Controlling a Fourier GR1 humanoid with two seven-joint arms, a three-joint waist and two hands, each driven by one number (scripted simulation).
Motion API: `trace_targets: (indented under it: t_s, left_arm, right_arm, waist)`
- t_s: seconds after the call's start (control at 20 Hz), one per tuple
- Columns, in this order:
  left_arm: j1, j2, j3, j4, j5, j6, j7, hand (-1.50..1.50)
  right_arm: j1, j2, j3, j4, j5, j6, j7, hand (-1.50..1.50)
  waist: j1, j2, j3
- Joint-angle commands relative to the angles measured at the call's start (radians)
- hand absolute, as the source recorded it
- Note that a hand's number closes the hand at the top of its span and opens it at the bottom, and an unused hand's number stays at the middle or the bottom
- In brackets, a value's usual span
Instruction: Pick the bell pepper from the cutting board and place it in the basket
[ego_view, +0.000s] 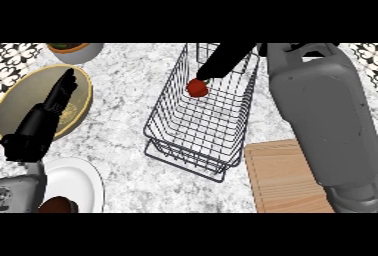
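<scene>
The red bell pepper (196, 89) lies inside the wire basket (166, 112), near its far end, with its green stem towards my right hand. That hand (221, 61) reaches over the basket's far rim, and its straight fingers end just above the pepper without curling round it. My grey right forearm runs down the right side of the view and covers part of the wooden cutting board (280, 175), whose visible part is bare. On the left, my left hand (50, 107) rests open, fingers pointing up.
Under the left hand lies a round olive-brown plate (80, 95). A white plate (81, 182) with a dark brown item (59, 204) sits at the lower left. A potted plant stands at the top left. Marble counter shows between plates and basket.
</scene>
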Motion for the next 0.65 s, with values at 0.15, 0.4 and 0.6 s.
trace_targets:
  t_s: [0.15,0.4,0.6]
  left_arm:
    - [-0.012,0.009,0.019,-0.004,0.024,-0.014,0.024,0.0]
    - [0.008,-0.011,0.002,0.037,-0.014,0.011,-0.041,0.0]
    - [-0.024,-0.026,-0.007,0.009,-0.04,0.048,0.023,0.0]
  right_arm:
    - [0.009,0.005,-0.173,-0.071,0.079,-0.284,0.055,-1.5]
    - [0.058,-0.107,-0.317,-0.093,0.062,-0.317,0.005,-1.5]
    - [0.207,-0.189,-0.423,-0.173,0.008,-0.312,-0.06,-1.5]
  waist:
    - [-0.006,-0.002,0.0]
    - [-0.012,0.001,0.0]
    - [-0.024,-0.001,0.001]
